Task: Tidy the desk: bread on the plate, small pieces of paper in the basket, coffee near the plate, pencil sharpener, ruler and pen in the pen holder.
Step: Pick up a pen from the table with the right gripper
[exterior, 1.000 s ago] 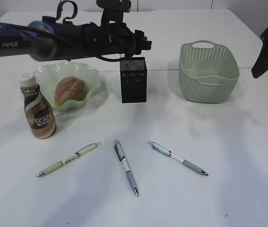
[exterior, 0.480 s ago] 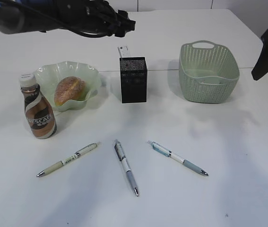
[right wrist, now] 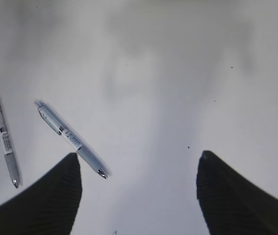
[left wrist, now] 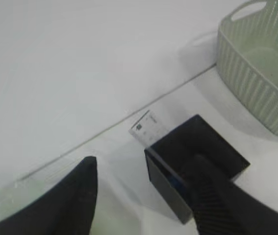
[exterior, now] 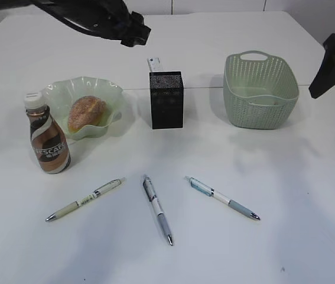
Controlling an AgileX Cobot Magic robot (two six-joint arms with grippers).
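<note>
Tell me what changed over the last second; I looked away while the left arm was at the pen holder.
The left gripper rose from over the pen holder and withdrew up-left, jaws open and empty. The ruler now stands in the holder. The bread, coffee, basket, three pens and the right gripper stayed put.

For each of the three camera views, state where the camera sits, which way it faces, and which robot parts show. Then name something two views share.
Exterior: at the desk's front, slanting down; left claw and right claw at the top corners.
Left wrist: above the pen holder, facing down; ruler, basket and two open claw fingers show.
Right wrist: facing down at two pens; open fingers.
Shared: both exterior and left wrist show the pen holder.
</note>
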